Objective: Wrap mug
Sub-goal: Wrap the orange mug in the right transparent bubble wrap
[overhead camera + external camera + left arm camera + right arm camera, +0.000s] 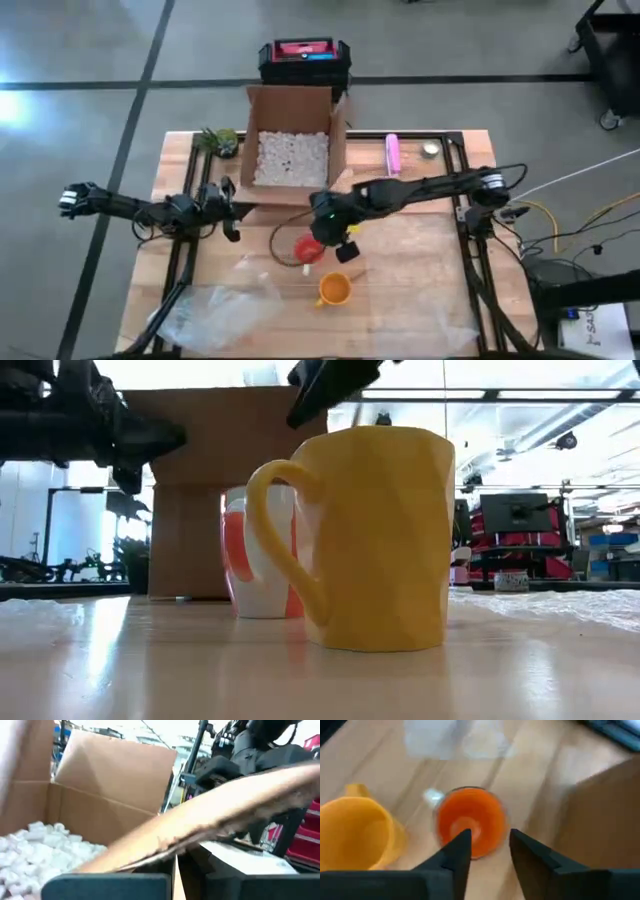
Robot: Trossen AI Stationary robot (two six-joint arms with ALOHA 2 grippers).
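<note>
Box flap [210, 815] blurred; left hand visible.

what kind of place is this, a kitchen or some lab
Most likely a lab or workshop, not a kitchen. A wooden workbench stands on a bare concrete floor, a red and black toolbox sits behind the cardboard box, and the low view shows shelving and equipment under overhead ducts.

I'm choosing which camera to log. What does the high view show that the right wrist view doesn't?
Only the high view shows the open cardboard box of packing peanuts, the pink bottle and the left gripper by the box. Only the right wrist view shows the right gripper open above the orange mug. Both show the yellow mug and the plastic wrap.
</note>
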